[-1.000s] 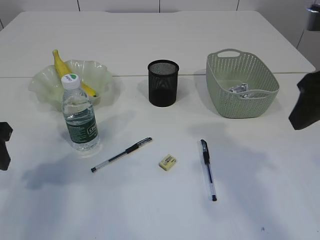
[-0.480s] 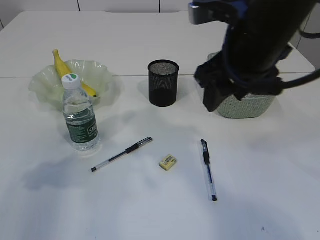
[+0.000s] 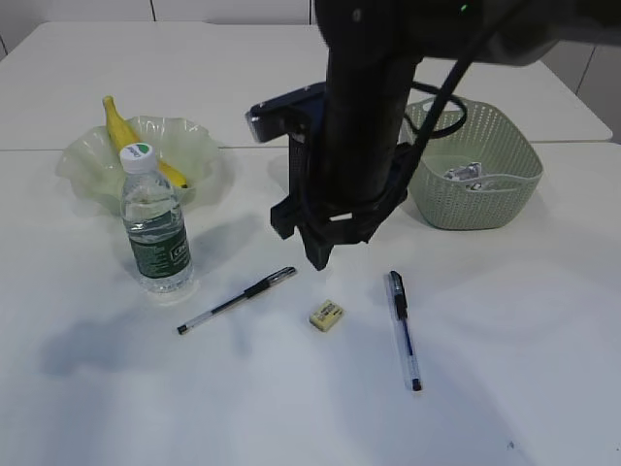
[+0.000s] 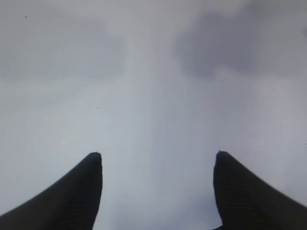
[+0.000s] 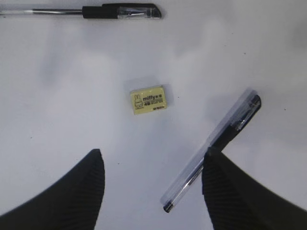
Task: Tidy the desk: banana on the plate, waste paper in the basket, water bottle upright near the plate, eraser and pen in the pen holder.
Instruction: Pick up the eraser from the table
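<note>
Across the white desk (image 3: 505, 320), the right arm (image 3: 361, 116) reaches in from the top right & drops steeply past the middle, hiding the pen holder behind it. Right claw (image 3: 318, 254) points down at the desk, hovering just above the eraser (image 3: 325, 315), btwn the two pens; wrist view shows its jaws spread w/ nothing in them, eraser (image 5: 148, 100) ahead of the tips. Left claw (image 4: 157, 160): wrist view only, jaws apart, empty, over bare desk; not seen in the exterior view.

Basket (image 3: 505, 199) sits back right, waste paper (image 3: 464, 175) inside it. Plate (image 3: 199, 146) back left w/ banana (image 3: 118, 121) lying in it. Bottle (image 3: 153, 221) stands upright just in front of the plate, cap on. Black pen (image 3: 236, 300) lies slanted left of the eraser, near the bottle. Blue pen (image 3: 404, 329) lies right of the eraser, nearly lengthwise toward the camera. Eraser is flat on the desk, apart from both pens.
</note>
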